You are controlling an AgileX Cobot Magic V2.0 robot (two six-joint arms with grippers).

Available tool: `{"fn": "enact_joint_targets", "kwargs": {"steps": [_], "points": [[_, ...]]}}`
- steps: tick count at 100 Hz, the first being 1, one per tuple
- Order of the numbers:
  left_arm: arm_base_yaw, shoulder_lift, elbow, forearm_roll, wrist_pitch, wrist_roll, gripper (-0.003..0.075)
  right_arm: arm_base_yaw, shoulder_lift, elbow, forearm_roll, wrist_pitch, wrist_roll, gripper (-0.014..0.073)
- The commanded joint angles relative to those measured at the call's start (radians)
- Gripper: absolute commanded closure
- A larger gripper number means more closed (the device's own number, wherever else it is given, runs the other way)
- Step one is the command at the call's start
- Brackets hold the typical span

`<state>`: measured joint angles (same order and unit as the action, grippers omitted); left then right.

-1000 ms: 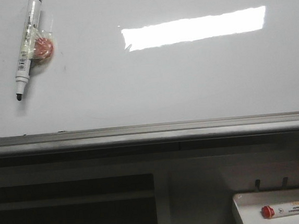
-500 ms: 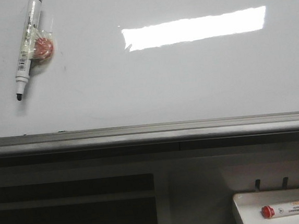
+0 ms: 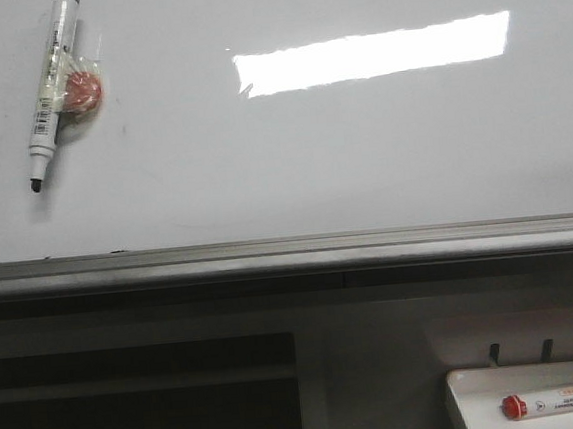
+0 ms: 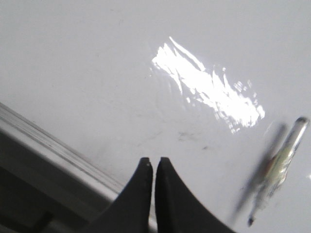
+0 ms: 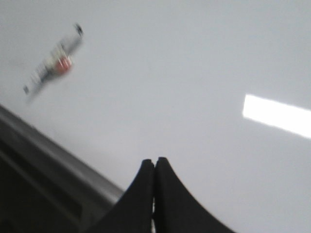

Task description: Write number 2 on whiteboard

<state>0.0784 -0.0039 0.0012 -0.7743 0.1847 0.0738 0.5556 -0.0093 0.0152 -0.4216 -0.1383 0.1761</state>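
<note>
Both jaws closed (wrist views only); front view: whiteboard (image 3: 361, 148), marker (image 3: 51, 84).

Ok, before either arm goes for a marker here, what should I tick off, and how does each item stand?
1. Whiteboard free of writing: ok, no digit drawn yet.
2. Black-tipped marker present on the board beside a red magnet: ok.
3. Its tip uncapped: ok, the dark tip shows.
4. Left gripper open for a grasp: not ok, shut and empty.
5. Right gripper open: not ok, shut and empty.
6. Red-capped marker in the white tray: ok, still capped.
</note>
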Motion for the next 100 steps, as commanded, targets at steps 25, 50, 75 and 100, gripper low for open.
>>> {"fn": "enact_joint_targets", "kwargs": {"steps": [25,50,75,100], "points": [[0.001,-0.028,0.008,-0.462,-0.034,-0.006,0.0741,0.000,-0.021,0.006,0.720,-0.119,0.107,0.0654],[0.001,-0.001,-0.157,-0.343,0.243,0.298,0.0741,-0.005,0.030,-0.179,0.723,0.383,0.107,0.0640],[0.003,0.172,-0.440,0.009,0.410,0.361,0.0741,-0.044,0.266,-0.411,0.494,0.569,0.107,0.0641],[-0.140,0.283,-0.569,0.341,0.511,0.575,0.0647,-0.044,0.406,-0.601,0.089,0.638,0.107,0.0645]]}}
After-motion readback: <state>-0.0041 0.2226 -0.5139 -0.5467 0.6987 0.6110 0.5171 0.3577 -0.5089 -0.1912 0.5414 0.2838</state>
